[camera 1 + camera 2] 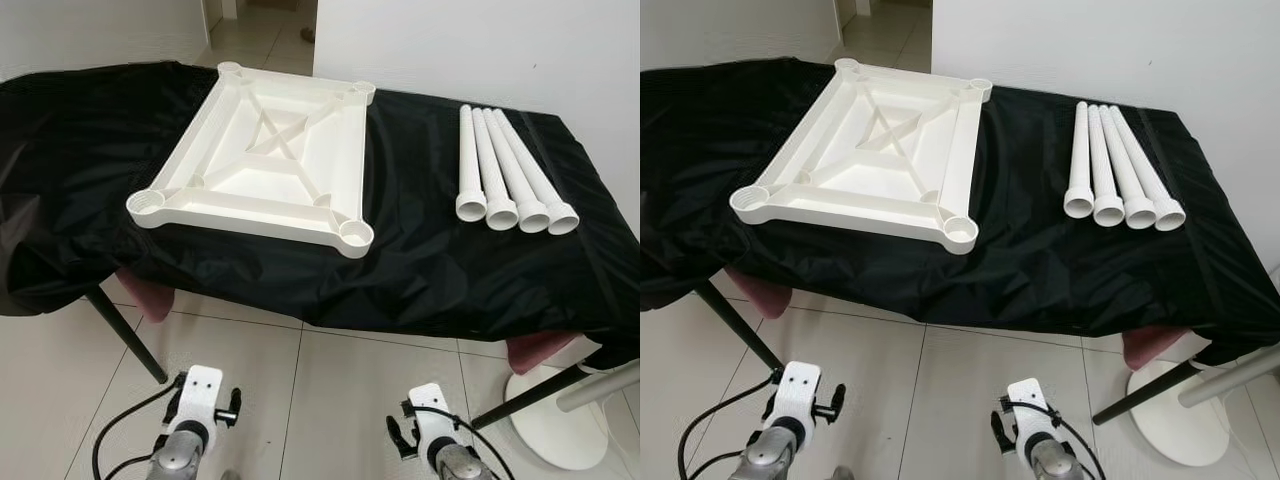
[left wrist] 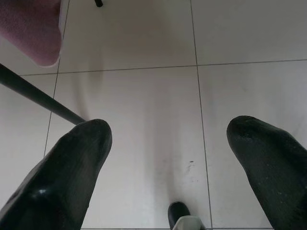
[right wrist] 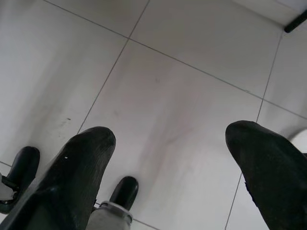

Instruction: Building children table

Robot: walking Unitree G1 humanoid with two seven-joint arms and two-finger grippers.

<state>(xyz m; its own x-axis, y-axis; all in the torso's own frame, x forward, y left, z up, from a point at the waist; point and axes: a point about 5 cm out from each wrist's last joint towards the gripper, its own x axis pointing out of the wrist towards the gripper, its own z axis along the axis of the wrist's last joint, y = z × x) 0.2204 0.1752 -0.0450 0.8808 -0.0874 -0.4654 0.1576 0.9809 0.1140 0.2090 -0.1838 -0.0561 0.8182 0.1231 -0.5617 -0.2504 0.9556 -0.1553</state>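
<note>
White plastic table panel (image 1: 262,160) lies underside up at upper centre of the black-draped tabletop (image 1: 80,170); four legs (image 1: 508,172) lie side by side at upper right; left hand (image 2: 165,158) and right hand (image 3: 165,165) hang low, fingers wide apart, empty; best to lift one leg near its flared end, seat it squarely in one of four corner sockets.

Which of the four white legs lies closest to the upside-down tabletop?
The leftmost leg of the row: it lies nearest the tabletop, with the other three side by side on its far, right side.
</note>
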